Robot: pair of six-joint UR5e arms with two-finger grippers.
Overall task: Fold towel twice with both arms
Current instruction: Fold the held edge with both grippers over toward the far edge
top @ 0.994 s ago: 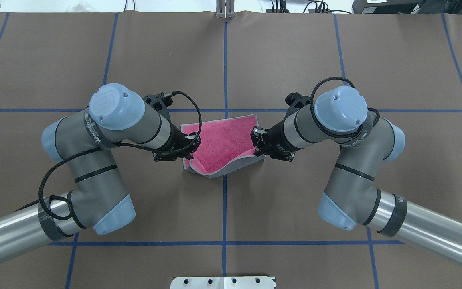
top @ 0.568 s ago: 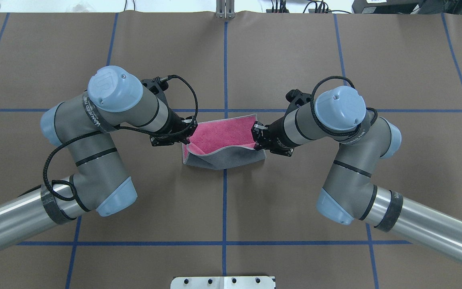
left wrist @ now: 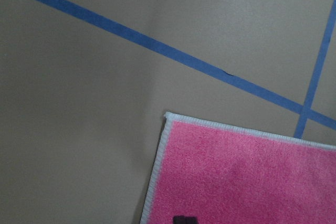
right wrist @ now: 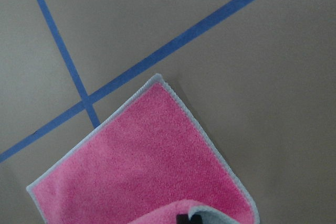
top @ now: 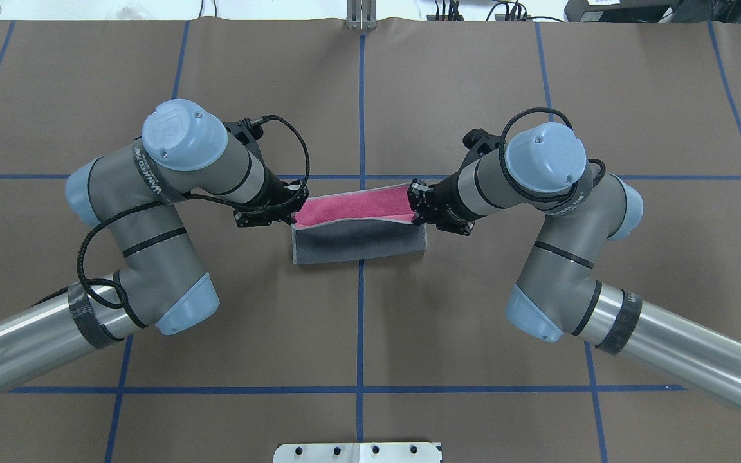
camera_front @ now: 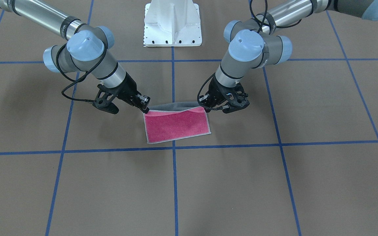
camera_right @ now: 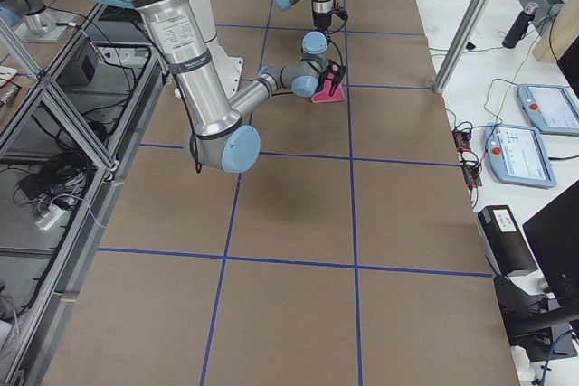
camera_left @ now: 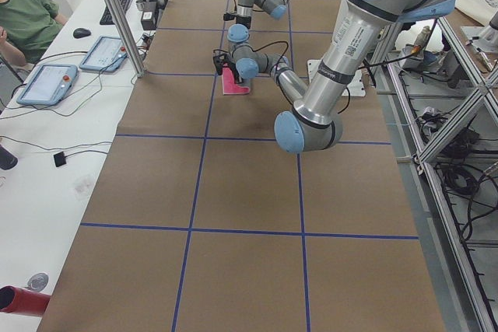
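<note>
The towel lies mid-table, part folded. In the overhead view its grey face (top: 357, 241) is turned up and over, and a narrow pink strip (top: 351, 202) shows behind it. In the front-facing view the pink face (camera_front: 176, 126) lies flat with the lifted grey edge (camera_front: 176, 105) behind it. My left gripper (top: 294, 217) (camera_front: 204, 107) is shut on the towel's lifted left corner. My right gripper (top: 415, 207) (camera_front: 146, 109) is shut on the lifted right corner. Both wrist views look down on the flat pink layer (left wrist: 236, 177) (right wrist: 152, 156).
The brown table cover carries blue tape lines (top: 361, 96). The white pedestal base (camera_front: 172, 23) stands on the robot's side. Tablets (camera_left: 48, 83) and a seated operator (camera_left: 23, 13) are beside the table's far edge. A silver post (top: 361, 16) stands at the far edge.
Both grippers have carried the towel's near edge up and away from the robot over the pink face. The grey flap now covers more and the pink strip is narrower.
</note>
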